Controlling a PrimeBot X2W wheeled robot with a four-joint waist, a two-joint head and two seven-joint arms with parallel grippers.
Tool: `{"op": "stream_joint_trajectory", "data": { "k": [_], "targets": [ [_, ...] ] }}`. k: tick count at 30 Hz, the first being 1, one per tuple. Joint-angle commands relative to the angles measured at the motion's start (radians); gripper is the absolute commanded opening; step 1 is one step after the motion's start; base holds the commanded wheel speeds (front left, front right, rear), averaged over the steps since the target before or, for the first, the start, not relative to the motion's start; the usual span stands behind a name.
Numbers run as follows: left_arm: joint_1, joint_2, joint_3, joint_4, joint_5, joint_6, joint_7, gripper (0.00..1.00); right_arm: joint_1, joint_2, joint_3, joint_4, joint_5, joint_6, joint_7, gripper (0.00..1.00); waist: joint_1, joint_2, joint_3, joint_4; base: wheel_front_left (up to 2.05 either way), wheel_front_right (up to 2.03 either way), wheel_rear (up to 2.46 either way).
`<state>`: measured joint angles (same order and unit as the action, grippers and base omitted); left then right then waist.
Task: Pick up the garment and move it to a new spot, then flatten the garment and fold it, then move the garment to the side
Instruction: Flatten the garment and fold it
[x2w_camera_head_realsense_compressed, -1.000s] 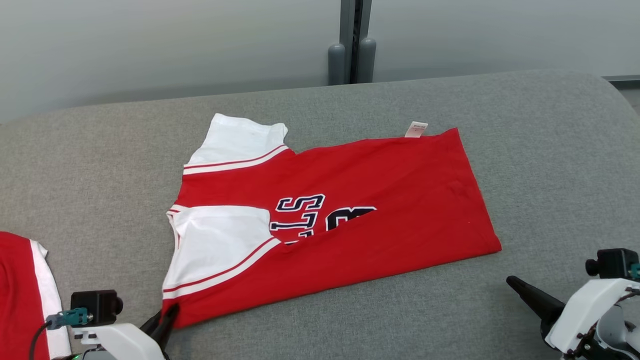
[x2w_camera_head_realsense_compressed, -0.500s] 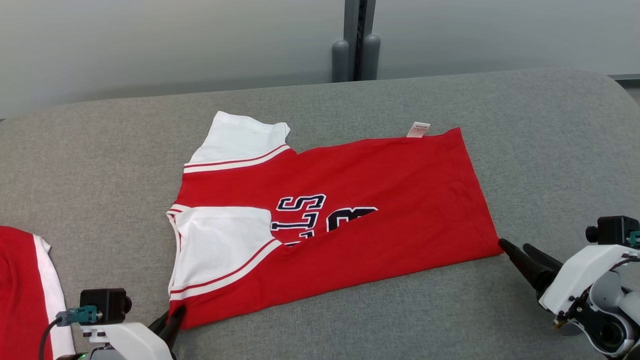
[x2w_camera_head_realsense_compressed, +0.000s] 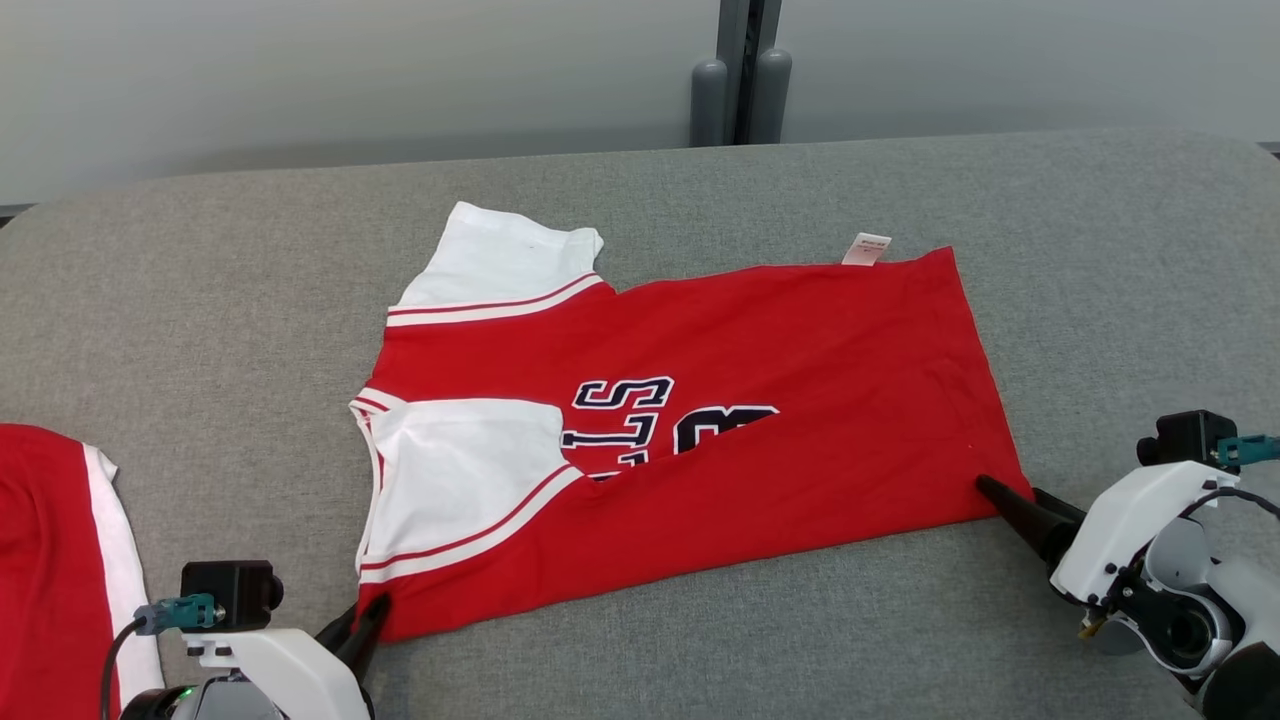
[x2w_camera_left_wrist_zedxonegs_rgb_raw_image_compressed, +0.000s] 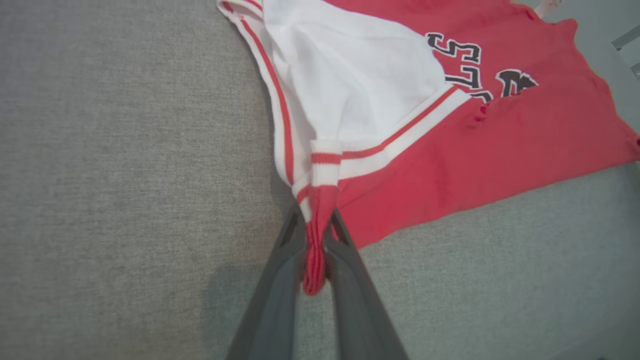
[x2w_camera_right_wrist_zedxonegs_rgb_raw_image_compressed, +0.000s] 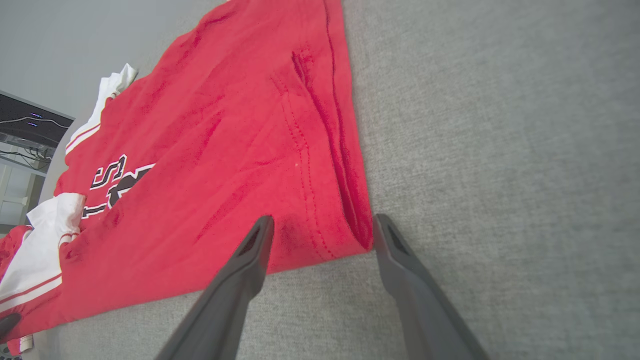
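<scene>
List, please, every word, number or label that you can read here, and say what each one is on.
"LS": dark letters printed on the shirt, turned sideways; the rest of the word is hidden.
Numeral beside them: half covered, maybe "3"; cannot tell for sure.
Tag at the shirt's far edge: print too small to read.

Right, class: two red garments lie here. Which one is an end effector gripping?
The lettered garment in the middle: the left end effector pinches its near corner. The other garment, at the left edge, has none on it.
</scene>
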<state>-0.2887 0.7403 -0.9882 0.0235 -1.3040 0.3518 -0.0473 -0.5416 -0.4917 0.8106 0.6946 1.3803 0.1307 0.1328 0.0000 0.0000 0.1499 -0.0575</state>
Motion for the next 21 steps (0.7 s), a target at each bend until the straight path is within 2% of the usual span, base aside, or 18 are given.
{"op": "stream_joint_trajectory", "data": {
  "k": [1,4,6,7,21],
  "targets": [
    [-0.012,0.0,0.002,0.003,0.003,-0.008,-0.001,0.0,-0.009,0.001,-0.004,0.007,0.004,0.0,0.003,1.0,0.0,0.0,0.002,0.002,0.0,0.0,0.0],
    [-0.018,-0.003,0.003,0.006,0.004,-0.008,0.001,0.0,-0.016,0.012,-0.004,0.015,0.014,0.0,0.017,1.0,0.0,0.0,0.01,0.004,0.0,0.0,0.0],
    [-0.022,-0.004,0.003,0.006,0.006,-0.009,0.001,0.0,-0.017,0.017,-0.004,0.011,0.023,0.0,0.028,0.31,0.0,0.0,0.014,0.005,0.0,0.0,0.0],
    [-0.024,-0.005,0.003,0.008,0.006,-0.01,0.003,0.0,-0.017,0.018,-0.003,0.006,0.025,0.0,0.033,0.0,0.0,0.0,0.016,0.006,0.0,0.0,0.0],
    [-0.011,0.009,-0.004,0.013,0.007,-0.01,0.012,0.0,0.027,-0.032,0.004,-0.066,0.033,0.0,0.003,0.0,0.0,0.0,-0.004,-0.002,0.0,0.0,0.0]
  ]
}}
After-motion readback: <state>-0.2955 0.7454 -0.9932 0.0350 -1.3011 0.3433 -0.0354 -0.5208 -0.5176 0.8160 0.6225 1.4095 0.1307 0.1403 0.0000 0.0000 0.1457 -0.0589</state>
